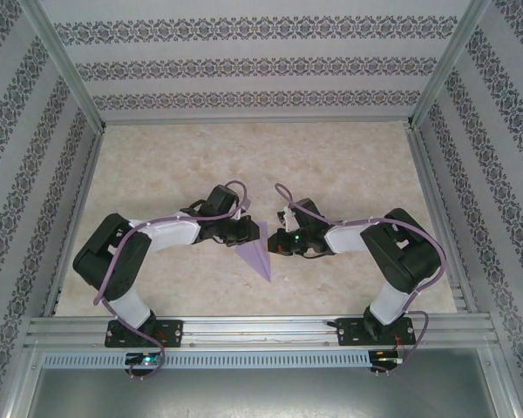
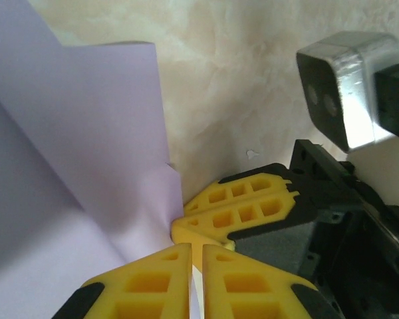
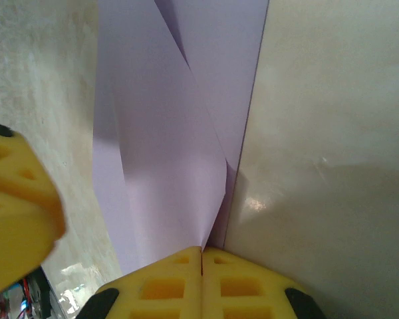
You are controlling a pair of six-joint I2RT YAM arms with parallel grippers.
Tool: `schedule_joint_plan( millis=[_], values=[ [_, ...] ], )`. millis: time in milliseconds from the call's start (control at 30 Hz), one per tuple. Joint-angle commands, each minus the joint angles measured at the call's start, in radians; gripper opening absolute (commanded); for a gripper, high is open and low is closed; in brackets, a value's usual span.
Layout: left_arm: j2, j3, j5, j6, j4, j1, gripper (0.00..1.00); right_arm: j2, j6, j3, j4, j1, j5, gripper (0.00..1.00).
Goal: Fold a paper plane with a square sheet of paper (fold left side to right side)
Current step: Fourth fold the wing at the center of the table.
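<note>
Marble-look worktop (image 1: 157,165), patterned walls (image 1: 244,65); only the right pincer pinching the folded lavender paper (image 1: 258,254) mid-worktop.
Top view: left pincer (image 1: 242,232) and right pincer (image 1: 277,242) meet at its wide end, tip aimed at the arm bases. Left wrist: left pincer (image 2: 195,259) part open near a thin edge of the lavender paper (image 2: 86,133). Right wrist: right pincer (image 3: 201,256) fully closed on a corner. Risk, my guess: arms pulling apart tear it, or the thin grip slips and the fold skews.
</note>
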Motion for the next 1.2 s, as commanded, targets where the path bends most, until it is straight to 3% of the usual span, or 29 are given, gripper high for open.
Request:
schedule_joint_plan(
  millis=[0, 1167],
  values=[
    [0.039, 0.032, 0.038, -0.003, 0.045, -0.011, 0.11, 0.079, -0.031, -0.019, -0.091, 0.021, 0.135, 0.0],
    [0.114, -0.018, -0.084, 0.009, -0.02, -0.01, 0.09, 0.097, -0.054, 0.002, -0.147, 0.03, 0.166, 0.0]
  ],
)
